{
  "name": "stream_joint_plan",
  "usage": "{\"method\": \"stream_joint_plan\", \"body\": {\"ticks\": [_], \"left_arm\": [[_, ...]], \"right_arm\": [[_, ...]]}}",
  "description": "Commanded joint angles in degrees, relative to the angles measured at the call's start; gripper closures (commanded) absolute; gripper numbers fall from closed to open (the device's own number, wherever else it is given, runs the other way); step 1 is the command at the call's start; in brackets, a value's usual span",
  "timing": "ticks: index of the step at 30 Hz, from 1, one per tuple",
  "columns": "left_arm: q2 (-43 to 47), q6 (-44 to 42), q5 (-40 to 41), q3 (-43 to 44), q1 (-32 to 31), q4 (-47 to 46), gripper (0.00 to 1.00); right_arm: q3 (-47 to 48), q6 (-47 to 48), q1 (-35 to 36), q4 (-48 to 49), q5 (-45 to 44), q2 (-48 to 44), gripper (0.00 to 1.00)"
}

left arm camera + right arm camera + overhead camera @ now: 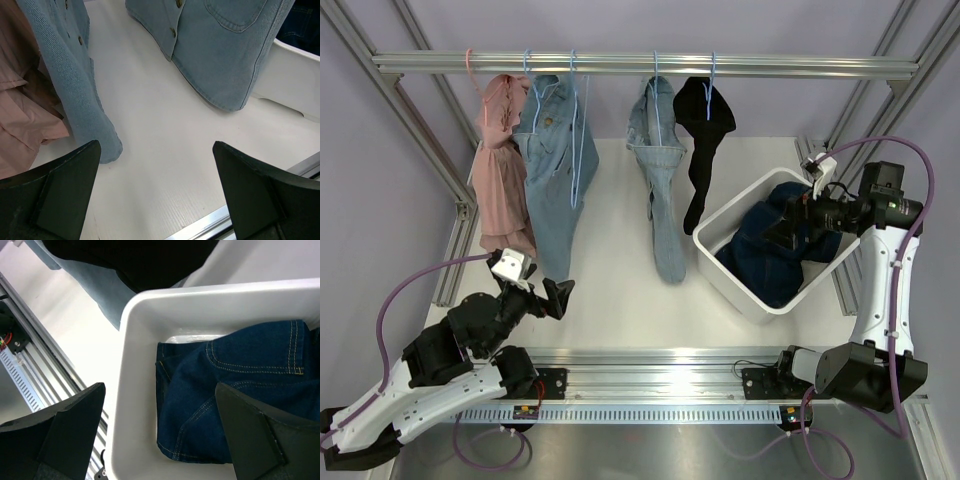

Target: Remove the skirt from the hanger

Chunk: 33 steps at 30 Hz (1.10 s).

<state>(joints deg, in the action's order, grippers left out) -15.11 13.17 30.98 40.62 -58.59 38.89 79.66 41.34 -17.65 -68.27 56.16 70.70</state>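
Observation:
A dark blue denim garment (782,250), possibly the skirt, lies crumpled in the white bin (720,262) at the right, off any hanger. My right gripper (790,226) is open just above it. In the right wrist view the fingers (60,435) straddle the bin's rim (134,405) and the denim (235,390). An empty blue hanger (578,130) hangs on the rail. My left gripper (557,297) is open and empty well above the table, below the hanging clothes; it also shows in the left wrist view (157,200).
On the rail (640,64) hang a pink garment (502,170), a light denim jacket (548,170), a light denim garment with buttons and a pocket (662,190) and a black garment (704,130). Frame posts stand at both sides.

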Motion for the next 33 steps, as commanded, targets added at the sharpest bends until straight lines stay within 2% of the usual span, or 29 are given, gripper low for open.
{"method": "stream_joint_plan", "body": {"ticks": [1,7,16,22,29,33], "left_arm": [[-0.5,0.3,0.7,-0.3,0.2,-3.1,0.01],[-1.5,1.5,1.8,2.3,0.2,-1.6,0.01],[-7.7,3.9,0.9,12.8,0.2,-3.2,0.01],[-16.3,2.3,2.5,24.6,0.2,-3.5,0.01],[-31.2,-4.0,4.1,41.4,0.2,-2.9,0.01],[-38.8,-7.5,5.5,48.2,0.4,-2.5,0.01]], "right_arm": [[2.5,0.1,-0.3,0.1,5.2,-1.1,0.01],[3.0,0.4,-0.3,-0.2,8.7,-2.6,0.01],[-1.2,2.5,-0.2,-0.2,9.1,-6.1,0.01],[-3.4,1.0,0.0,1.7,11.9,-7.4,0.01],[-9.8,-7.4,0.1,12.3,14.1,-12.1,0.0],[-12.2,-7.9,0.1,14.3,15.7,-14.4,0.0]]}}
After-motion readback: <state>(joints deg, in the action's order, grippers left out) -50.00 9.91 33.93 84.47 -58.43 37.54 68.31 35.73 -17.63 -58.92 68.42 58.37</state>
